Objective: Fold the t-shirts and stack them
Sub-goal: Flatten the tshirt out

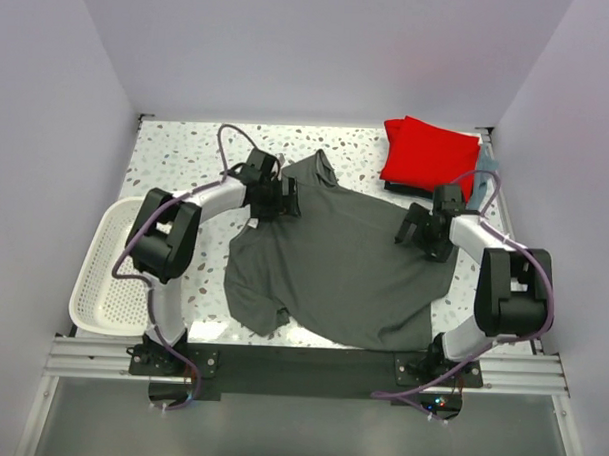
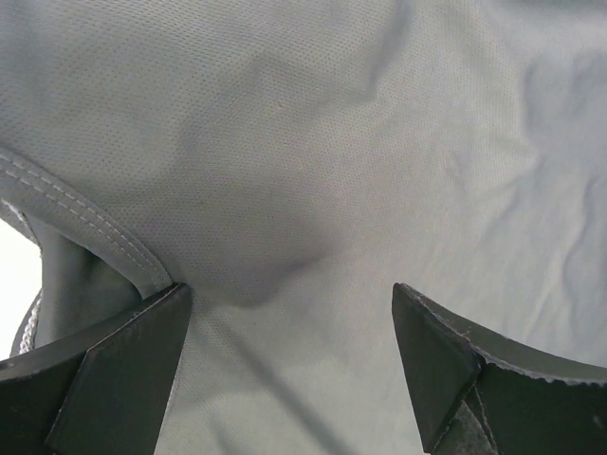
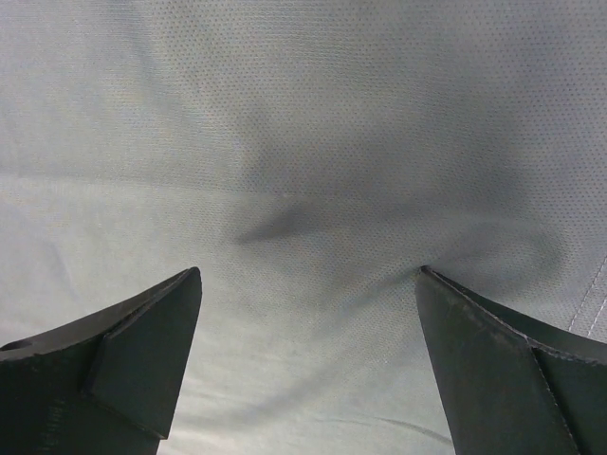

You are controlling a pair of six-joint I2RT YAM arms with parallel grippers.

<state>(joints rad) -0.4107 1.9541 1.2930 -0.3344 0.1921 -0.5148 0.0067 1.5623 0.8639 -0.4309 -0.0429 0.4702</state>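
A large dark grey t-shirt (image 1: 338, 264) lies spread and rumpled across the middle of the table. My left gripper (image 1: 285, 200) is open at its upper left edge, fingertips pressed down on the cloth (image 2: 313, 171) beside a stitched hem (image 2: 85, 213). My right gripper (image 1: 412, 230) is open too, tips resting on the shirt's right side, the grey fabric (image 3: 303, 142) filling that wrist view. A folded bright red t-shirt (image 1: 425, 152) sits at the back right on top of a dark garment, with a sliver of light blue-grey cloth (image 1: 487, 166) beside it.
A white mesh basket (image 1: 108, 271) stands at the table's left edge. The speckled tabletop (image 1: 177, 159) shows at the back left. Grey walls close in the back and both sides.
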